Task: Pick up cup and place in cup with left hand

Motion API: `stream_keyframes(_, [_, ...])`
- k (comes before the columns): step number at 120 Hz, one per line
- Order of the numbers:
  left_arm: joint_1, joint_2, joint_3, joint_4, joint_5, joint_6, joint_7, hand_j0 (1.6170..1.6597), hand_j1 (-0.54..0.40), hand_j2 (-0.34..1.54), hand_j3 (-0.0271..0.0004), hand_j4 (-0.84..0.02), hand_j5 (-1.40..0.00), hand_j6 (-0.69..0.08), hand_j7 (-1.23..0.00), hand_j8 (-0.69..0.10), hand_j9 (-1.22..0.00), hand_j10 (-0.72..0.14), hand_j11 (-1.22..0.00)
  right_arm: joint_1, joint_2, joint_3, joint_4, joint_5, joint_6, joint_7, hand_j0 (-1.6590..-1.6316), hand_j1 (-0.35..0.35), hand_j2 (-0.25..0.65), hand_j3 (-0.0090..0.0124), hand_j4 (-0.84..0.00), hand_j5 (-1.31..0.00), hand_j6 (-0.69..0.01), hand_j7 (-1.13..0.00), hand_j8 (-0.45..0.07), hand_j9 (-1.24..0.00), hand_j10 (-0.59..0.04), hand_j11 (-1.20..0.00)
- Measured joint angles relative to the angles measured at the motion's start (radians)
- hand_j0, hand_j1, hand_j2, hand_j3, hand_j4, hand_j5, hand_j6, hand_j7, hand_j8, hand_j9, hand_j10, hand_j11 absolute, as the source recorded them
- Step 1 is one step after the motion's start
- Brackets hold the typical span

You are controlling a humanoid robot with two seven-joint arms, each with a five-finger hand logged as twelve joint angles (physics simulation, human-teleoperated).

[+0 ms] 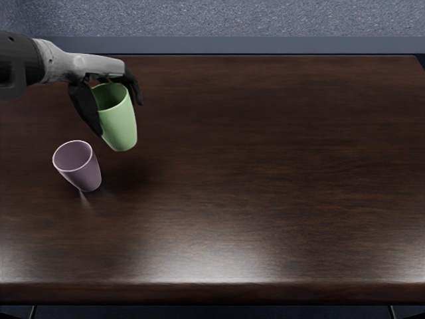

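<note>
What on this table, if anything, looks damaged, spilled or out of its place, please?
Nothing stands out. The purple cup stands upright on the table. The left hand holds the green cup above the table, which fits the task. Both cups look whole where visible, and no spill shows.

High head view; downward slant onto the table [265, 166]; far enough back for both long edges.

Whitish glare (soft-edged) brightens the near tabletop [206, 262].
</note>
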Motion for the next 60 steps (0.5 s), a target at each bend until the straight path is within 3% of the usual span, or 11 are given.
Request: stream_keyframes(60, [0.001,0.151,-0.041,-0.012,-0.061,-0.058,0.000,1.6487,-0.147,0.12,0.0000,-0.484,-0.69,-0.288,-0.70,-0.226,-0.69,-0.342,-0.71,0.000,0.000,0.001,0.000,0.000,0.000,0.000,-1.6581,-0.320,-0.005,0.0000,-0.024,-0.03,-0.024,-0.03,-0.024,-0.03,-0.024,-0.03])
